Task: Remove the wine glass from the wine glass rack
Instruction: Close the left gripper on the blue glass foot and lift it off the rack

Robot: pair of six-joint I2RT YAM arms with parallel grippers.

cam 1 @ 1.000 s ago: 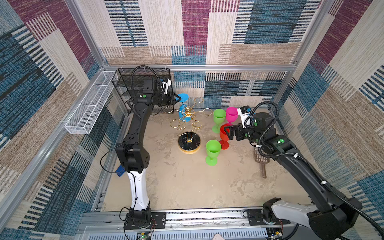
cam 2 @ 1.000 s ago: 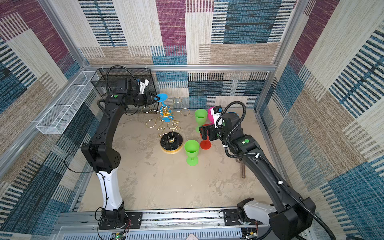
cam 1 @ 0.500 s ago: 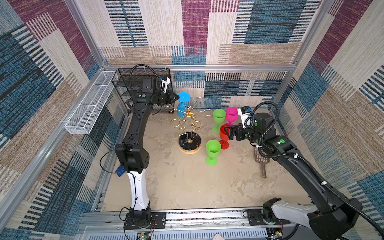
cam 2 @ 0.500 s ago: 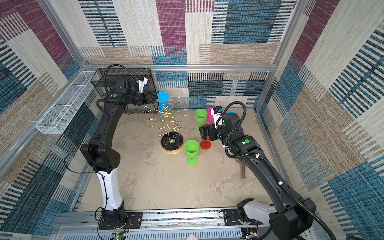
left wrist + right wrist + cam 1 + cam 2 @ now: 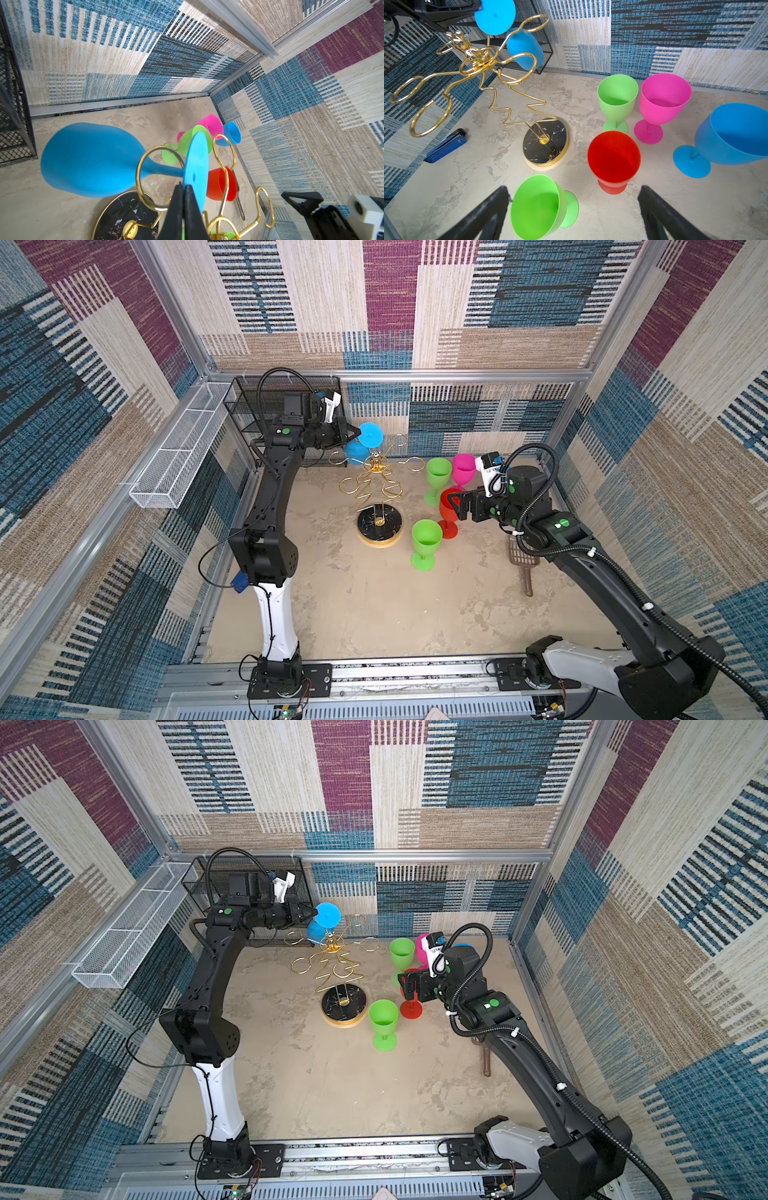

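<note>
A blue wine glass (image 5: 370, 434) hangs upside down in a loop of the gold wire wine glass rack (image 5: 376, 464), which stands on a round black gold-rimmed base (image 5: 379, 524). Its bowl (image 5: 89, 160) hangs below the loop and its round foot (image 5: 196, 166) sits above. My left gripper (image 5: 184, 187) is shut on the edge of that foot, at the rack's far-left arm (image 5: 312, 912). In the right wrist view the glass (image 5: 495, 15) and rack (image 5: 483, 62) also show. My right gripper (image 5: 573, 191) stands open and empty above the floor, right of the rack (image 5: 455, 506).
Upright glasses stand right of the rack: two green (image 5: 426, 537) (image 5: 438, 475), a red (image 5: 449, 506), a pink (image 5: 463, 468), a blue (image 5: 735, 135). A black mesh shelf (image 5: 249, 406) and white mesh basket (image 5: 178, 452) are at the back left. A brown scoop (image 5: 523, 564) and blue stapler (image 5: 445, 146) lie on the floor.
My left gripper's jaws have closed onto the foot of the blue wine glass. The right arm has not moved.
</note>
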